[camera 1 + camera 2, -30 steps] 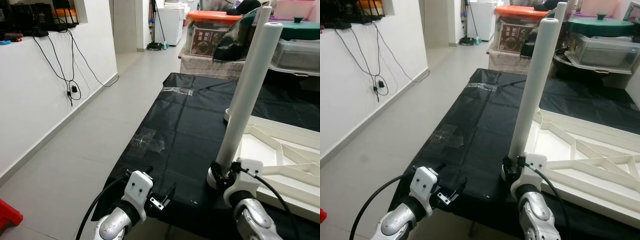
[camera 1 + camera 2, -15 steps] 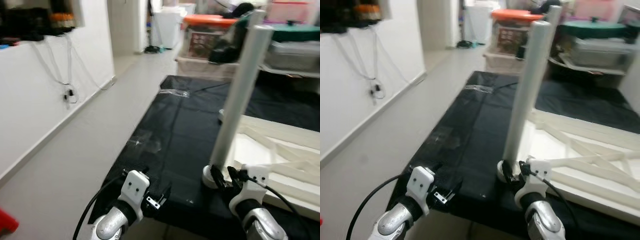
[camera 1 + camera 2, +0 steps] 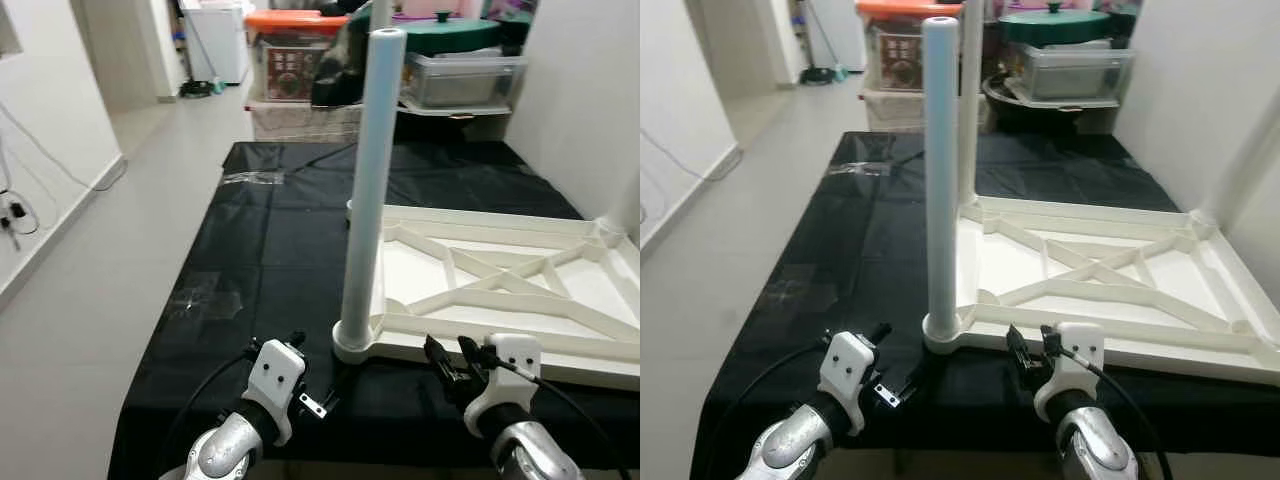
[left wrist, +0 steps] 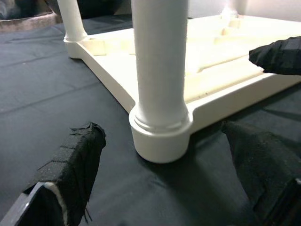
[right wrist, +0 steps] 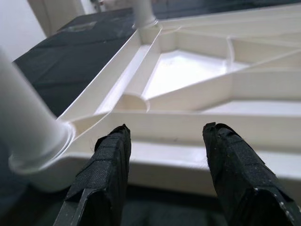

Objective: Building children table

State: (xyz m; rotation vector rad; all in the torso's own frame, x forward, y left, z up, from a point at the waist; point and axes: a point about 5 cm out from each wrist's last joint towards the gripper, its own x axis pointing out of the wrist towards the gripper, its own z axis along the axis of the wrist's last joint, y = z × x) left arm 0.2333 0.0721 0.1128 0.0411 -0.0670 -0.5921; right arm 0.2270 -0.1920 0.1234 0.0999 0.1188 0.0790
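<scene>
Three legs (image 3: 940,180) stand in the upturned tabletop (image 3: 1160,345); the far corners both hold legs. Left end effector (image 3: 318,402) and right end effector (image 3: 447,357) are released, grasping nothing.

Legs upright in tabletop (image 3: 1110,265): 3, near left leg, far left leg and far right leg (image 3: 969,110)
Tabletops: 1
Grippers: 2, left gripper (image 3: 318,392), right gripper (image 3: 448,358)
Black sheets (image 3: 270,250) under tabletop: 1
</scene>
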